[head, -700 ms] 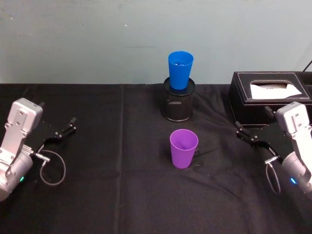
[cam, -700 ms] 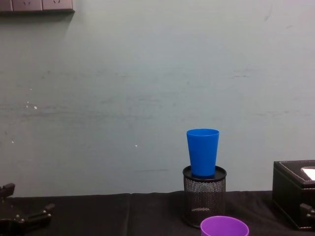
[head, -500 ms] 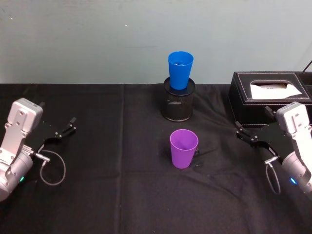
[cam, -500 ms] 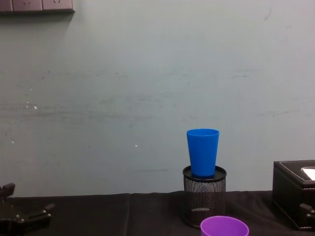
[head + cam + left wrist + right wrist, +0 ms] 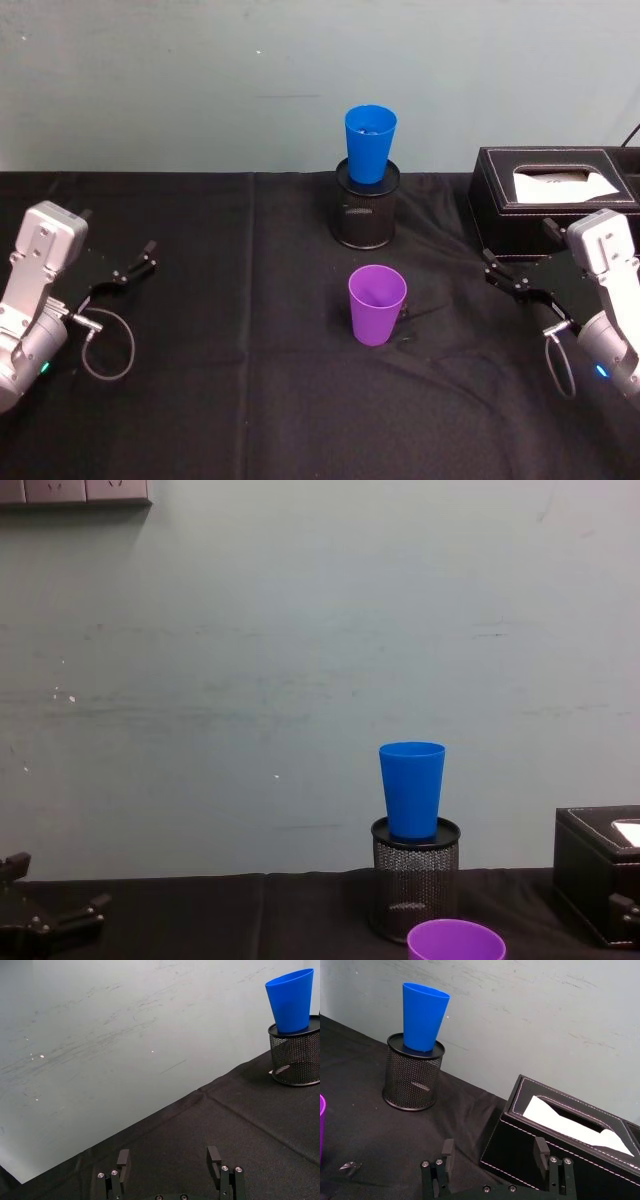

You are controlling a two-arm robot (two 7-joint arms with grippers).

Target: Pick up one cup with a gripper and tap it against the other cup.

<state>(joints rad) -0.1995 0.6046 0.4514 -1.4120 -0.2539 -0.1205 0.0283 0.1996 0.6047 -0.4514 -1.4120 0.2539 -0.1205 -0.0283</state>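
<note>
The purple cup [image 5: 377,305] stands upright on the black cloth at the table's middle, its rim also low in the chest view [image 5: 455,941]. Behind it the blue cup [image 5: 370,143] sits upright on the flat top of an upturned black mesh pen holder [image 5: 366,206], seen again from the chest [image 5: 411,790]. My left gripper [image 5: 135,262] rests open at the table's left side, far from both cups, nothing between its fingers [image 5: 123,1158]. My right gripper [image 5: 500,272] is open at the right side, in front of the tissue box, with its fingers [image 5: 540,1148] empty.
A black leather tissue box [image 5: 550,195] with a white tissue stands at the back right, just behind the right gripper. A plain wall closes off the table's far edge. A small scrap [image 5: 348,1166] lies on the cloth near the purple cup.
</note>
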